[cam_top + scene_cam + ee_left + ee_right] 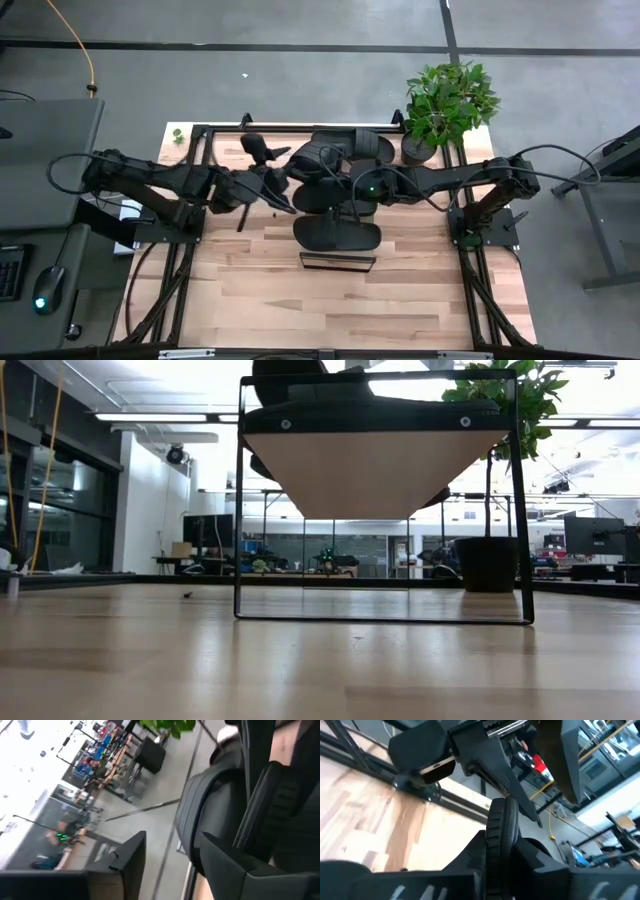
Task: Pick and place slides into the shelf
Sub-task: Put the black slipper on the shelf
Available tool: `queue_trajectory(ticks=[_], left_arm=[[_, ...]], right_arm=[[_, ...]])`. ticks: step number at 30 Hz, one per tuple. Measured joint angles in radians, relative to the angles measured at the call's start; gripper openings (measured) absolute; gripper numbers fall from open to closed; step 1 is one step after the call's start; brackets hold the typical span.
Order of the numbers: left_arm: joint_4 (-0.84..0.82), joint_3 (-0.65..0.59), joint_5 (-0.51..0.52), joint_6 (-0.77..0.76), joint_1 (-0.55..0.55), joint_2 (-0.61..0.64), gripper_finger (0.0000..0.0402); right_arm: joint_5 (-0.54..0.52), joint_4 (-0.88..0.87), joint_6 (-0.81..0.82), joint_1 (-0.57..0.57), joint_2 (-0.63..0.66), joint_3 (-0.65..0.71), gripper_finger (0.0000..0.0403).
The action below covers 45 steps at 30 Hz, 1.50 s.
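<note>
Butcher-block table [250,300], both grippers at the slides [335,160] on the shelf [375,470]; left jaws partly open, right jaws shut.

The slides [335,233] are plain black all over, like the arms [150,180] beside them. The tabletop [260,290] is pale butcher block, strips of honey and cream with a few darker streaks. The shelf [375,475] is light tan wood with a black metal front edge [375,418] and thin black frame. The plant [448,98] is bright green in a dark pot [487,564].
</note>
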<state>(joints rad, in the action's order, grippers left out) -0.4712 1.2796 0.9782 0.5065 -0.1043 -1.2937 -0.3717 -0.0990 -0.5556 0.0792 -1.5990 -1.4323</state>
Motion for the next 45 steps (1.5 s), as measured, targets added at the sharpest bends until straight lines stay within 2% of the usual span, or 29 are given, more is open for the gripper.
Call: queue_trajectory(ticks=[5, 11, 16, 24, 29, 33, 41, 45], left_arm=[[-0.041, 0.001, -0.060, -0.066, 0.000, 0.063, 0.0191], [-0.152, 0.002, -0.133, -0.095, 0.000, 0.112, 0.0189], [-0.203, -0.005, -0.273, -0.108, -0.002, 0.135, 0.0182], [-0.175, -0.004, -0.323, -0.027, 0.003, 0.197, 0.0182], [-0.141, -0.003, -0.468, 0.011, 0.089, 0.245, 0.0182], [-0.068, -0.002, -0.582, 0.043, 0.200, 0.269, 0.0181], [0.010, -0.002, -0.893, 0.069, 0.401, 0.262, 0.0182], [0.024, -0.002, -0.967, 0.066, 0.460, 0.250, 0.0181]], right_arm=[[0.035, -0.053, -0.028, -0.009, 0.000, -0.086, 0.0030], [0.085, -0.133, -0.052, -0.013, 0.000, -0.229, 0.0031], [0.118, -0.143, -0.065, -0.016, 0.010, -0.367, 0.0030], [0.312, -0.185, -0.049, -0.013, 0.006, -0.540, 0.0030], [0.370, -0.176, -0.040, -0.014, 0.005, -0.571, 0.0030], [0.436, -0.150, -0.017, -0.013, 0.002, -0.571, 0.0030], [0.463, -0.122, -0.001, -0.005, -0.005, -0.571, 0.0030], [0.489, -0.122, 0.003, -0.005, -0.005, -0.571, 0.0030]])
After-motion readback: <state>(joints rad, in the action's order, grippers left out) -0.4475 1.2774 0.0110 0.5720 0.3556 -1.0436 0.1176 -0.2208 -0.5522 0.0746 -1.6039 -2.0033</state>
